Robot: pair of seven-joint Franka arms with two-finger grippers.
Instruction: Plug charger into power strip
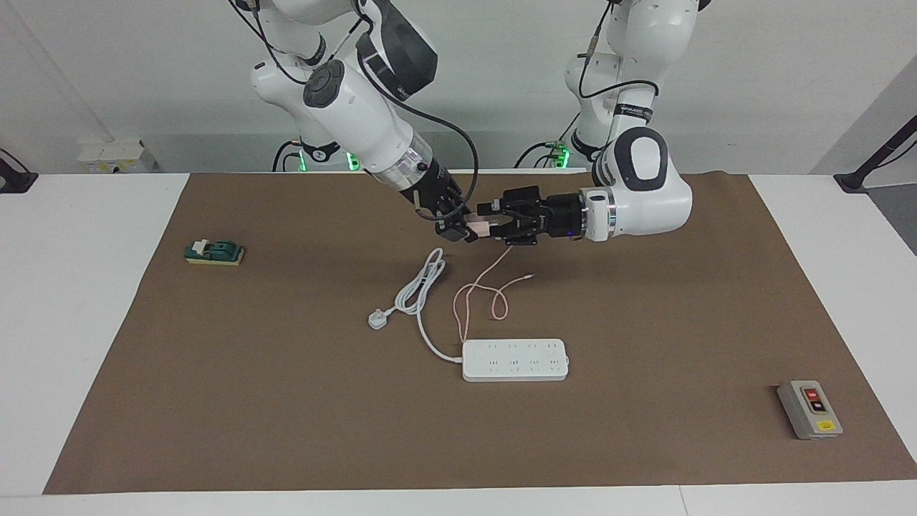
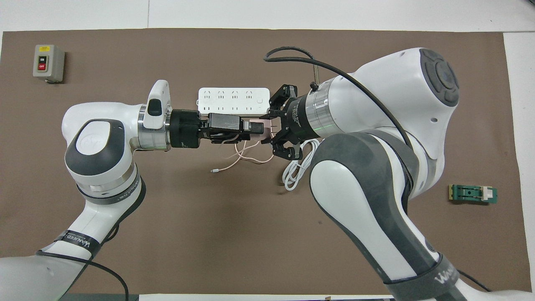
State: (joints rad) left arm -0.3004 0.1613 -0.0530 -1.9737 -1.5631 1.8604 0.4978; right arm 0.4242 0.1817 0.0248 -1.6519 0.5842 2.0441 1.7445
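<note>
Student: Why does the power strip (image 1: 516, 360) lie flat, at six o'clock from both grippers in the facing view?

Tutor: Sockets face up, so prongs can enter from above. At twelve o'clock from it the pink cable (image 1: 476, 290) climbs to the charger (image 1: 481, 227), held in the air over the mat, clamped by the right gripper (image 1: 467, 229). The left gripper (image 1: 496, 223) meets it from three o'clock, probably to regrip it. Whether it grips cannot be told.

Student: Surroundings?

Tutor: Brown mat (image 1: 251, 373) on a white table (image 1: 71, 322), with a plain wall (image 1: 501, 72) at twelve o'clock.
</note>
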